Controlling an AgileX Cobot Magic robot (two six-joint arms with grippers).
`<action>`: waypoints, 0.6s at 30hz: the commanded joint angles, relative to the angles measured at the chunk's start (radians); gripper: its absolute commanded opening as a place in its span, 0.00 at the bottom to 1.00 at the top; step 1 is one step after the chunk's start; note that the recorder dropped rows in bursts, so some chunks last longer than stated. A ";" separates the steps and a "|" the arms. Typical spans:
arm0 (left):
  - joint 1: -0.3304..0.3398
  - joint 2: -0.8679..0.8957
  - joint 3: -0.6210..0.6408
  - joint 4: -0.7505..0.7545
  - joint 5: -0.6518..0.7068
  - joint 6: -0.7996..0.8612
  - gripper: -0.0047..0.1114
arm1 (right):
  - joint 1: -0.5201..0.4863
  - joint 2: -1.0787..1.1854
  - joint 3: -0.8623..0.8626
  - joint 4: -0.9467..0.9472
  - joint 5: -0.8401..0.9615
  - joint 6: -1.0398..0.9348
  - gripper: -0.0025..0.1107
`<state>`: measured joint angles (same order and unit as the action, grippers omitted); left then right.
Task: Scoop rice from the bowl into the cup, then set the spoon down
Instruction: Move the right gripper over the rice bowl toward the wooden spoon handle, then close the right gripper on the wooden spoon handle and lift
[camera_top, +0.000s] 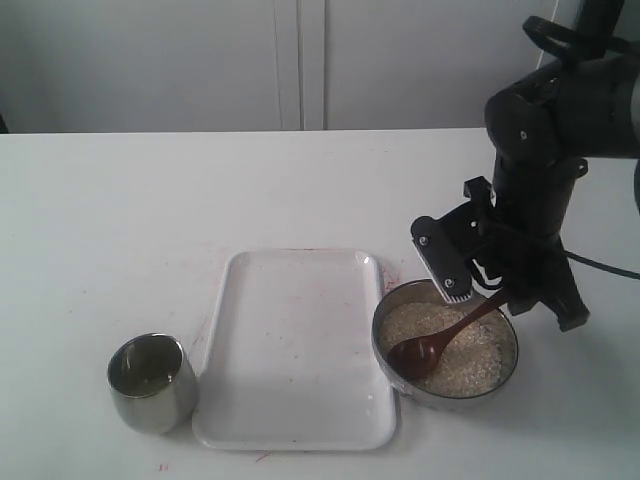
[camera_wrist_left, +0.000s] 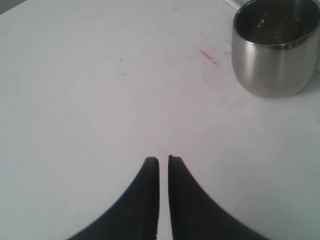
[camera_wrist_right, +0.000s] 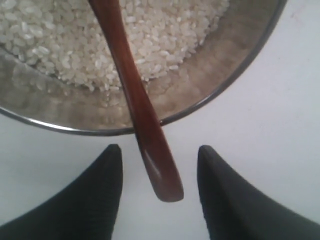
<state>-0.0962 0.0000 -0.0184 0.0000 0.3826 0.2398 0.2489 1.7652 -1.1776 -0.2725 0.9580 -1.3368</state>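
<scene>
well, the white table (camera_top: 120, 200) carries everything in one row, with a flat white tray (camera_top: 290, 340) in the middle, likely there to catch spills on the way across. the right arm (camera_top: 540, 130) bends down over the right end, where the steel bowl (camera_top: 440, 398) sits just beside the tray. the cup (camera_top: 152, 383) stands upright at the far left, just off the tray's other edge, so any scoop has to travel over the whole tray. whether grains already lie in the cup i cannot tell; its inside is dark and full of reflections.

the spoon (camera_top: 440, 340) lies propped in the bowl, its head down on the rice (camera_top: 470, 355) and its handle leaning on the rim, the end poking out over the table where it can be gripped. the right gripper (camera_wrist_right: 159, 150) has its fingers spread apart on either side of that handle end, touching neither side, so it looks lined up to close on it. the left gripper (camera_wrist_left: 163, 159) hangs over bare table near the cup, its fingers drawn together with only a slit between them and nothing held.
</scene>
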 joint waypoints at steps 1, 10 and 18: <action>-0.005 0.000 0.008 -0.006 0.052 -0.005 0.16 | -0.001 0.028 0.005 0.001 0.004 -0.013 0.41; -0.005 0.000 0.008 -0.006 0.052 -0.005 0.16 | -0.001 0.046 0.005 -0.007 -0.001 -0.004 0.27; -0.005 0.000 0.008 -0.006 0.052 -0.005 0.16 | -0.001 0.026 0.003 -0.018 0.068 0.019 0.17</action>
<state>-0.0962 0.0000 -0.0184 0.0000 0.3826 0.2398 0.2489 1.8104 -1.1776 -0.2825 0.9914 -1.3348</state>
